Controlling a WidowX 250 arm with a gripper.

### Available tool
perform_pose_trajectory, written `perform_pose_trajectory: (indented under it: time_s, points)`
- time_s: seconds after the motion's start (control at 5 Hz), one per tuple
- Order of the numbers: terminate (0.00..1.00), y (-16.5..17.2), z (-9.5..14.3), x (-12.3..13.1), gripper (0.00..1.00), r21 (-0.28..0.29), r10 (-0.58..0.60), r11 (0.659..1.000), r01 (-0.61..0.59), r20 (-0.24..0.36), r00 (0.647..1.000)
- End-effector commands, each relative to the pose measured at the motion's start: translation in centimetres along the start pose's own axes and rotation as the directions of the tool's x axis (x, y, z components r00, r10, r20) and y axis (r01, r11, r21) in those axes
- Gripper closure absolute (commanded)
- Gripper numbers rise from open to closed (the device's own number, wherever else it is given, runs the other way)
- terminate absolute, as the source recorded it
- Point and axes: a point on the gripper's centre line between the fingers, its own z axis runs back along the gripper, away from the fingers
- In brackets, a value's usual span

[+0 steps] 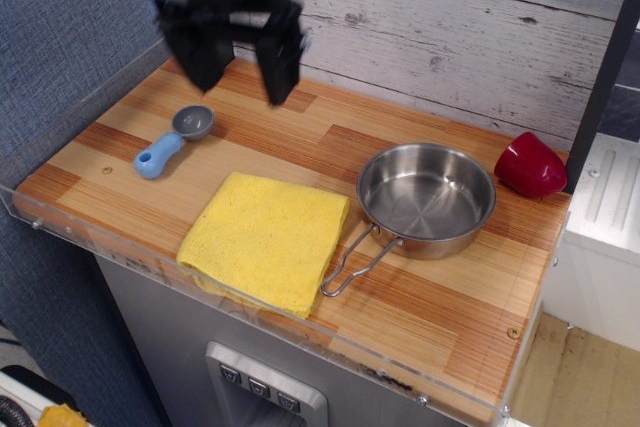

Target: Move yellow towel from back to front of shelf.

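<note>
The yellow towel (266, 240) lies flat and folded at the front of the shelf (440, 317), its near edge against the clear acrylic rim. My gripper (242, 77) hangs high above the back left of the shelf, well clear of the towel. It is open and empty, with its two black fingers (281, 67) spread apart and pointing down.
A steel pan (426, 197) stands right of the towel, its wire handle (354, 259) touching the towel's right edge. A blue and grey scoop (172, 140) lies at the left. A red cup (529, 166) lies at the back right. A wooden wall runs behind.
</note>
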Motion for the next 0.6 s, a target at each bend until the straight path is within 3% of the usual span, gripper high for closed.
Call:
perform_pose_trajectory:
  time_s: [0.0, 0.2, 0.4]
  points:
    - [0.00, -0.37, -0.18, 2.74, 0.00, 0.044, -0.034, 0.998, 0.033, 0.000, 0.999]
    - [0.00, -0.37, -0.18, 2.74, 0.00, 0.044, -0.034, 0.998, 0.033, 0.000, 0.999]
    - [1.00, -0.37, -0.18, 2.74, 0.00, 0.044, -0.034, 0.998, 0.033, 0.000, 0.999]
